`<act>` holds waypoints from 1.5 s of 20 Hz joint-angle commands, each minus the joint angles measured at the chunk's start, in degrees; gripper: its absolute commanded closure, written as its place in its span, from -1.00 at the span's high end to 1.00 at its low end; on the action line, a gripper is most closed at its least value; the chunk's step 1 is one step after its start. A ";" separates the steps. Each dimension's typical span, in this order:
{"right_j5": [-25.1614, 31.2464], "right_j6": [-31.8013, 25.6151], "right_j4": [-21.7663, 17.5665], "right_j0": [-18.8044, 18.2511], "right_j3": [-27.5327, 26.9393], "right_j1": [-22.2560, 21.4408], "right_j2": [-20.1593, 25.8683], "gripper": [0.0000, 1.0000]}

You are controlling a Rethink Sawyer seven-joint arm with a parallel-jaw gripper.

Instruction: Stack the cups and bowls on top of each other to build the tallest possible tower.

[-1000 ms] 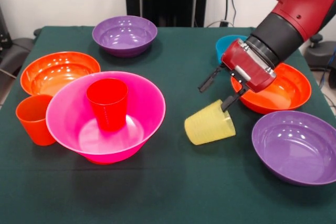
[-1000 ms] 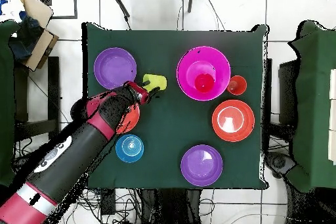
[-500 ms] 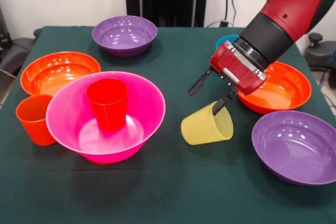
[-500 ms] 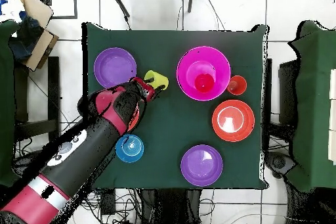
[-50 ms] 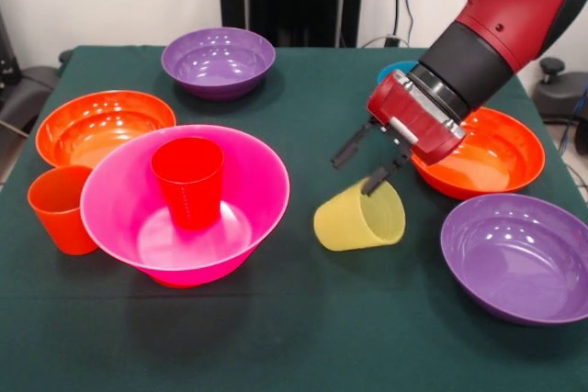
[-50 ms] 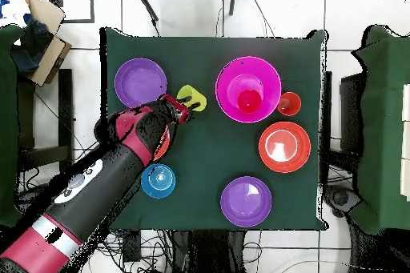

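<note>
A yellow cup lies on its side on the green table, mouth facing right. My gripper hangs open just above it, one fingertip at the cup's rim and the other finger clear of it. A red cup stands upright inside the big pink bowl. An orange cup stands against that bowl's outside.
Single bowls ring the table: orange, purple, purple, and orange under my arm. A small blue bowl sits partly behind the arm.
My gripper moved left and stayed at the same height. The yellow cup shifted left with it and its mouth turned more toward the front camera.
</note>
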 commanded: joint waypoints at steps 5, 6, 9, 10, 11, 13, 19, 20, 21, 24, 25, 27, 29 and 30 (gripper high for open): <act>-5.12 6.08 0.03 -4.12 5.29 -7.05 19.49 -1.00; -4.10 4.58 -0.35 -5.13 6.18 -8.84 21.88 -1.00; 0.08 4.12 -0.23 -5.59 7.31 -11.23 23.68 -1.00; -0.43 3.71 -0.43 -6.31 7.72 -12.02 25.09 -1.00; -1.10 3.38 -0.83 -6.79 7.91 -12.50 25.96 -1.00; -2.40 2.67 -1.69 -7.78 8.16 -13.14 27.62 -1.00; -4.61 0.97 -4.37 -10.00 8.89 -14.35 30.30 -1.00; -4.79 1.04 -4.64 -10.17 8.99 -14.33 30.29 -1.00; -4.89 1.89 -4.47 -9.84 8.97 -13.98 29.62 -1.00; -5.84 3.18 -4.61 -9.06 8.76 -13.18 27.90 1.00; -6.14 3.47 -4.54 -8.90 8.80 -13.05 27.65 1.00; -4.43 4.97 -3.90 -7.34 7.89 -11.49 24.83 1.00; -1.48 7.17 -3.20 -4.82 6.40 -8.81 20.12 1.00; 0.22 8.29 -2.84 -3.61 5.76 -7.48 17.81 1.00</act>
